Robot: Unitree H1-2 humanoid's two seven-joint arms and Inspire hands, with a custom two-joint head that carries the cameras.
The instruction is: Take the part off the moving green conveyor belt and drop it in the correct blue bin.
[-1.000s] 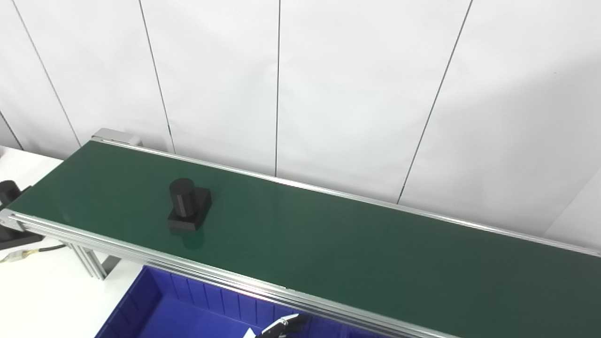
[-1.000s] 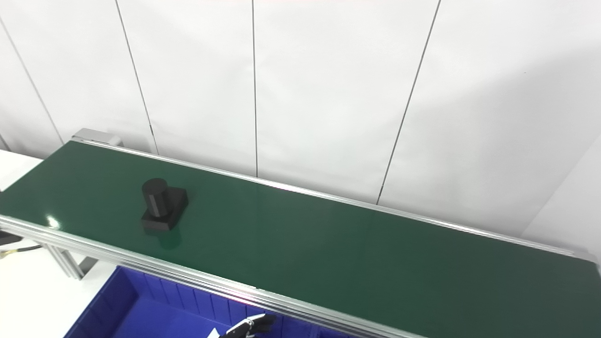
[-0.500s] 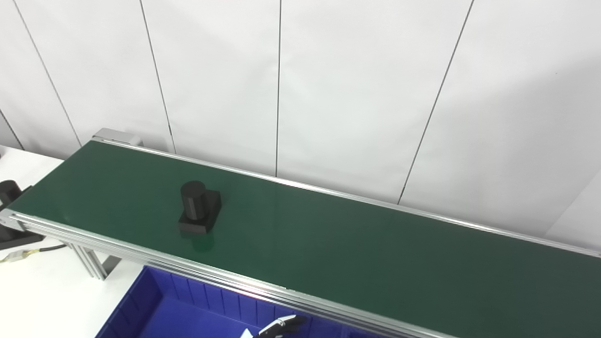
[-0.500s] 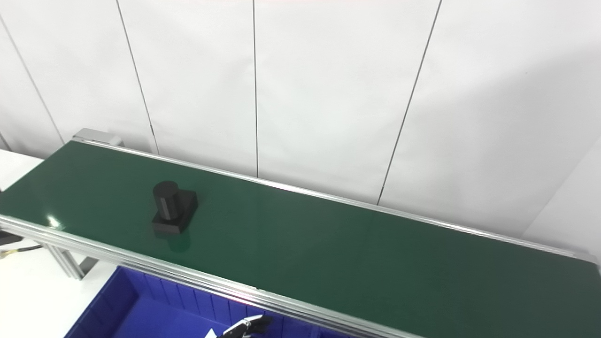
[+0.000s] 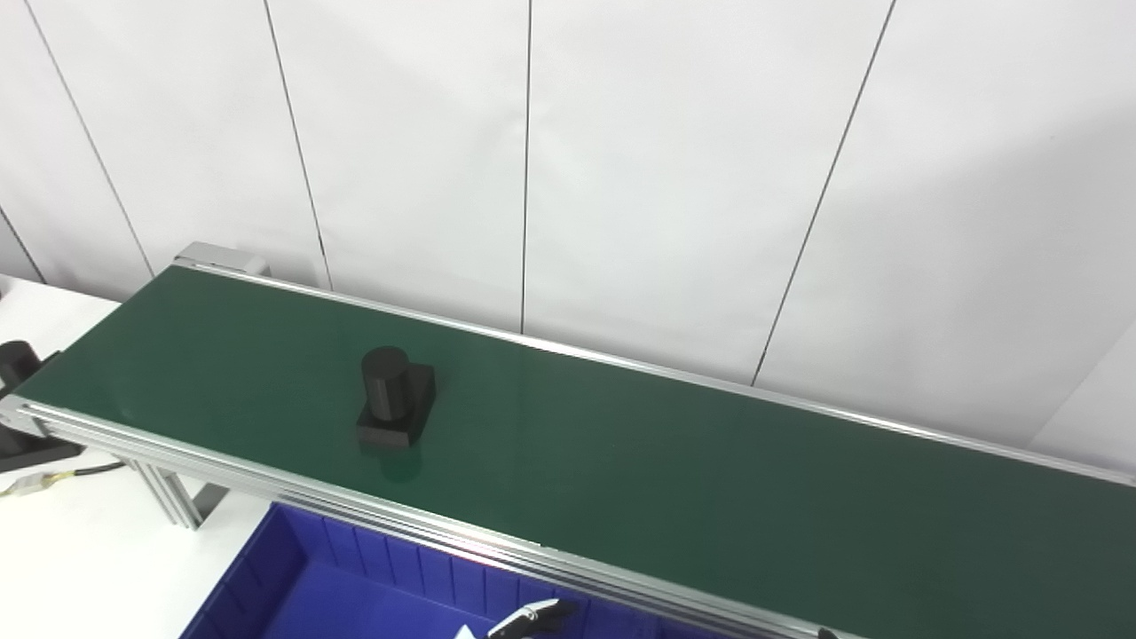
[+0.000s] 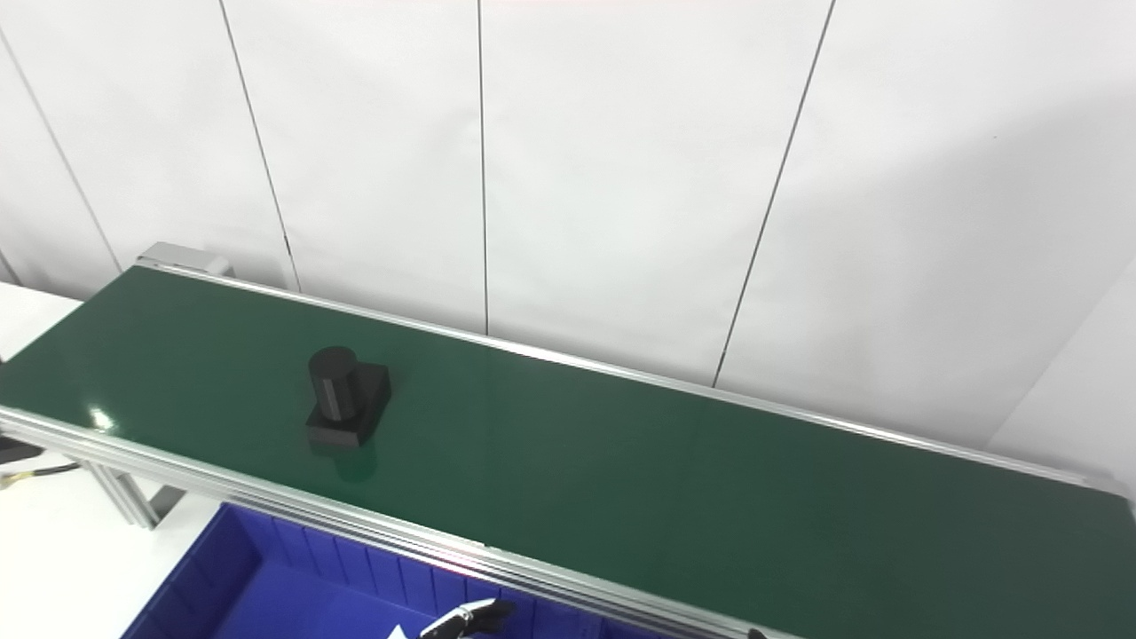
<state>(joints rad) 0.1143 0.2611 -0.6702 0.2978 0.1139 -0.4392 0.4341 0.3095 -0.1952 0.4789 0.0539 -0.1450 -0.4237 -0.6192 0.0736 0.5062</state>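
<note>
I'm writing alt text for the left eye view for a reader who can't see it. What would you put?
A black part, a cylinder standing upright on a flat block, sits untouched on a long green conveyor belt in front of a white panelled wall. Below the belt's near rail lies a blue bin, and only fingertips of a robot hand peek in at the bottom edge.

Black part [image 5: 395, 398] carried rightward along belt [image 5: 674, 470].
</note>
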